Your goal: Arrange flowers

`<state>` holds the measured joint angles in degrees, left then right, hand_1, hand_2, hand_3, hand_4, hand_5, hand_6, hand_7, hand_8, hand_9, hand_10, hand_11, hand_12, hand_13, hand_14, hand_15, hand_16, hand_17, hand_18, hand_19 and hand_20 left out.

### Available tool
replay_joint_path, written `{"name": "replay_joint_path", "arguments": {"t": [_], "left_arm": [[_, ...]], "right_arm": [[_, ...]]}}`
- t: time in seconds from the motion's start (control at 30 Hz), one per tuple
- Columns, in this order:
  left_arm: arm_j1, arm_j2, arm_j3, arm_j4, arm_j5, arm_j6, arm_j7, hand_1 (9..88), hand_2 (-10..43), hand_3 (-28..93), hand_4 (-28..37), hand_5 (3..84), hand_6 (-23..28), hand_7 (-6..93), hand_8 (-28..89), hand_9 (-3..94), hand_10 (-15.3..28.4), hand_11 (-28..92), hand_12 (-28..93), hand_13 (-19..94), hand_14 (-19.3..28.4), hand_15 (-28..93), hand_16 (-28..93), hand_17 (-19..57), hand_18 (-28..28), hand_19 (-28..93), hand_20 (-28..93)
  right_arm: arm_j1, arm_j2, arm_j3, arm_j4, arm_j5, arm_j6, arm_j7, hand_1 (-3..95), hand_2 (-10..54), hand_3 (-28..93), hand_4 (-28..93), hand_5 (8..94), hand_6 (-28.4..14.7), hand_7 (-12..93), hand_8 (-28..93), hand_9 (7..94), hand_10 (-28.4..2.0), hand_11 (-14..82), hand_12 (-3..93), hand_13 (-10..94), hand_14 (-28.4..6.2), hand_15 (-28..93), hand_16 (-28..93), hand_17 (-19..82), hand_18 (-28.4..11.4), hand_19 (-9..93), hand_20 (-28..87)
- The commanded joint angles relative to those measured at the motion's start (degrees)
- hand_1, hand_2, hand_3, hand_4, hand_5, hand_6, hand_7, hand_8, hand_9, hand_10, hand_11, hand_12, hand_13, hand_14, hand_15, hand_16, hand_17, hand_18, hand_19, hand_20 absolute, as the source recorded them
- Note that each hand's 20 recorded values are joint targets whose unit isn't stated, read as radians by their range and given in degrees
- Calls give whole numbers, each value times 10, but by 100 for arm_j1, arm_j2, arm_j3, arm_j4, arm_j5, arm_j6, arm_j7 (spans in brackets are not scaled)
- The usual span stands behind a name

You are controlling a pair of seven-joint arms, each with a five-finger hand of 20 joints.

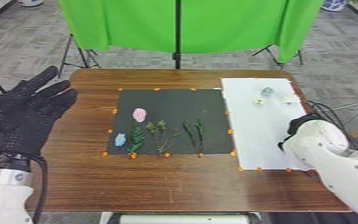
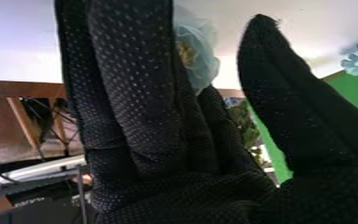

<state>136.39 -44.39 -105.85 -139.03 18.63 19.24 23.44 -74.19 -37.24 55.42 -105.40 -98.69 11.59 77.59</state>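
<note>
Inspector: State of hands?

Clerk: The right hand (image 2: 162,192) has its fingers straight, thumb apart, a pale bloom (image 2: 202,65) close behind them; contact cannot be confirmed. The left hand (image 1: 24,115) is spread at the left of the frame.

Inspector: Stock?

Clerk: On the counter (image 1: 140,185): pink flower (image 1: 140,115), blue flower (image 1: 119,140) and green stems (image 1: 164,136) on the dark mat (image 1: 180,102), centre frame; light flowers (image 1: 267,91) on the white sheet (image 1: 255,135), upper right.

Inspector: Handling?

Clerk: Likely light, petals soft and easily crushed. Pinch low on any stalk; the thin stems may bend or roll.
</note>
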Motion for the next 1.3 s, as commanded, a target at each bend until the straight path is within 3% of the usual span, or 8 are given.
{"name": "replay_joint_path", "arguments": {"t": [0.03,0.13,0.27,0.67,0.8,0.87,0.93,1.3], "left_arm": [[67,-32,11,12,115,-64,-1,231,78,799,-235,389,108,186,-111,367,216,318,113,272,284,566,-107,-67,258,631,158],[64,-39,7,5,132,-60,-29,231,78,798,-235,390,109,186,-111,367,216,320,114,272,284,566,-109,-67,258,631,159],[108,-67,-15,-8,150,-56,-60,231,79,798,-235,390,108,186,-110,368,216,320,113,273,284,566,-110,-67,258,631,159],[176,-59,-57,-39,377,-2,-122,231,78,799,-236,389,109,185,-110,367,216,317,112,270,284,566,-110,-67,257,632,160],[195,-70,-46,-68,594,159,-181,231,78,799,-236,389,109,184,-110,365,216,316,112,268,284,566,-110,-67,257,631,160],[198,-74,-42,-61,504,102,-149,231,78,800,-236,388,108,185,-110,365,215,316,112,268,284,565,-110,-67,257,632,161],[188,-54,-24,-64,566,146,-179,231,78,800,-235,388,108,184,-110,364,215,316,113,268,284,564,-110,-67,257,631,161],[321,-69,-159,-75,525,190,-157,230,77,800,-235,387,107,186,-111,364,216,317,113,267,284,564,-109,-67,257,631,161]], "right_arm": [[17,5,-386,175,-400,182,94,553,-95,703,-225,685,-131,136,-15,774,-208,174,97,937,-73,402,120,588,-168,751,-283],[50,66,-563,177,-637,368,87,614,-95,659,-241,722,-118,167,80,818,-177,129,150,937,-66,407,126,586,-160,758,-283],[111,115,-776,191,-947,568,65,646,-95,662,-255,771,-77,240,86,892,-141,66,218,937,-61,419,132,577,-146,791,-278],[445,235,-1108,75,-1495,987,-130,639,-95,697,-281,810,-47,256,83,936,-120,60,232,937,-49,466,117,601,-109,843,-238],[655,204,-1228,74,-1560,960,-195,632,-95,701,-282,812,-39,264,82,937,-111,71,233,937,-42,476,117,617,-104,832,-234],[710,208,-1255,63,-1552,990,-230,627,-95,705,-282,811,-37,267,82,937,-104,79,234,937,-39,479,117,622,-103,828,-233],[739,220,-1284,20,-1607,1027,-250,624,-95,709,-282,811,-33,271,80,937,-102,81,233,937,-38,483,117,625,-101,825,-230],[1677,-218,-2198,-448,-1699,904,-818,609,-95,719,-283,810,-19,292,75,937,-79,103,237,937,-29,495,121,633,-93,818,-225]]}}
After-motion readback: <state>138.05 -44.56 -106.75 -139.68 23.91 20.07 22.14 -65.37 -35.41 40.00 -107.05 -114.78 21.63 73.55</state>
